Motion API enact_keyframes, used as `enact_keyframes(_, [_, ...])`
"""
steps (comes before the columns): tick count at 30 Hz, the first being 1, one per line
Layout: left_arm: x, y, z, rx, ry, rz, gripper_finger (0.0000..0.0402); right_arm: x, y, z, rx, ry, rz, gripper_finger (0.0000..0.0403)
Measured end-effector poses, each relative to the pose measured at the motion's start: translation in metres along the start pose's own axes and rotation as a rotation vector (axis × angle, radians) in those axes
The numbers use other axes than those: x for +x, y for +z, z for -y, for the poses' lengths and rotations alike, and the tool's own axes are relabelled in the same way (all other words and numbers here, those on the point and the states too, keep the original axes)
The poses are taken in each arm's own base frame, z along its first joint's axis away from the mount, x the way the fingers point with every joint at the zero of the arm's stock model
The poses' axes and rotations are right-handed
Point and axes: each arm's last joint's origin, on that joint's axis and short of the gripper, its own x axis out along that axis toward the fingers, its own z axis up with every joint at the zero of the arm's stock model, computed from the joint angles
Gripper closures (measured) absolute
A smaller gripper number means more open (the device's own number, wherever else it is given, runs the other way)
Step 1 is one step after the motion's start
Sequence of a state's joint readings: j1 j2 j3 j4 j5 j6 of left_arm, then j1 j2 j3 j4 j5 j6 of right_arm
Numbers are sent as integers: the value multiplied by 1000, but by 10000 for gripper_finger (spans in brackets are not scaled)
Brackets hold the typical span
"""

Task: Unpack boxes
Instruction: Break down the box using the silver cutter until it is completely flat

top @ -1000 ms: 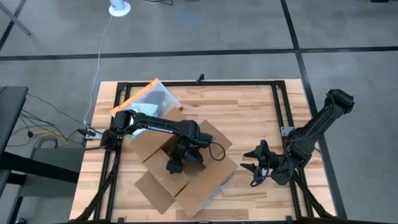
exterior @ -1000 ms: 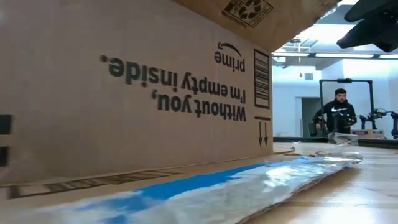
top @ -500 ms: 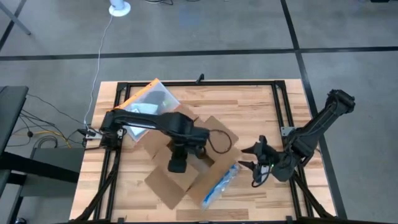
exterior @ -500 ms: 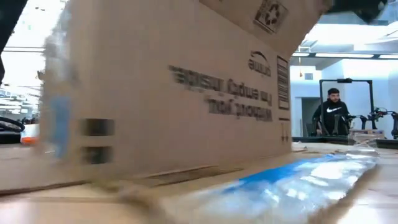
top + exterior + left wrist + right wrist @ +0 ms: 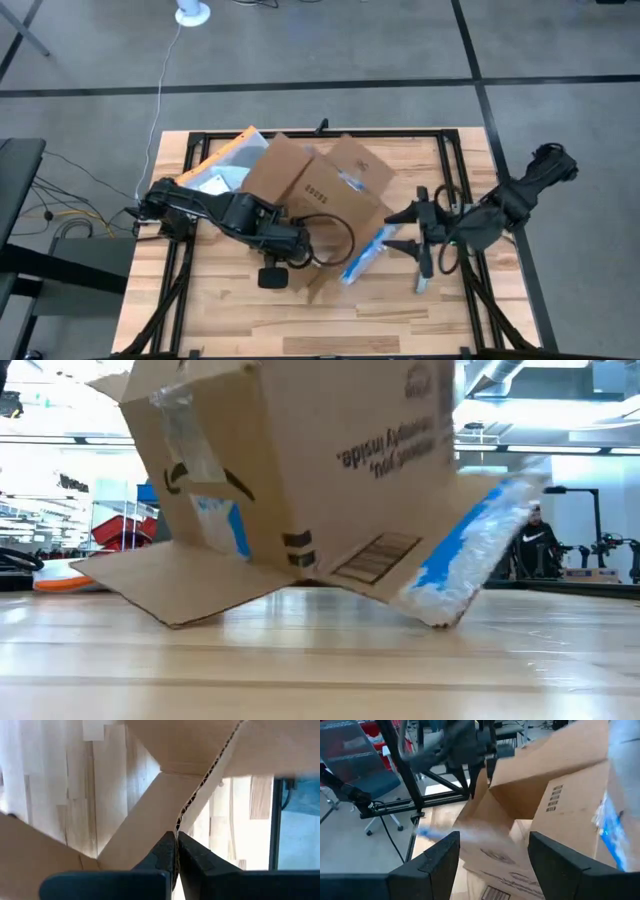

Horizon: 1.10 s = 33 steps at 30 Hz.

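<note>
You tipped the cardboard box (image 5: 315,185) over; your left gripper (image 5: 175,851) pinches its flap, the blue and clear plastic lies along a lower flap outside. Right gripper (image 5: 418,232) waits open.

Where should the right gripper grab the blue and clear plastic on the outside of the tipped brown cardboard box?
Probably its free lower end, approached from the right. The blue and clear plastic slants along a lower flap outside the brown cardboard box toward the open right gripper; the left gripper pinches a flap.
</note>
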<state>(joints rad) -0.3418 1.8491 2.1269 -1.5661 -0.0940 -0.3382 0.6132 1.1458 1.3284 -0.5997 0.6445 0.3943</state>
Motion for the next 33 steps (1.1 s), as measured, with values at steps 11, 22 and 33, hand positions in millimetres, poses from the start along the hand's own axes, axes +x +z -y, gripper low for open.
enact_keyframes(11, [10,5,-9,5,-25,-8,401,34,18,25,32,-151,22,186])
enact_keyframes(22, [6,-4,23,16,9,38,401,148,-5,94,103,-122,-274,186])
enact_keyframes(33, [-1,-29,69,-121,161,147,401,207,-61,112,83,-130,-601,186])
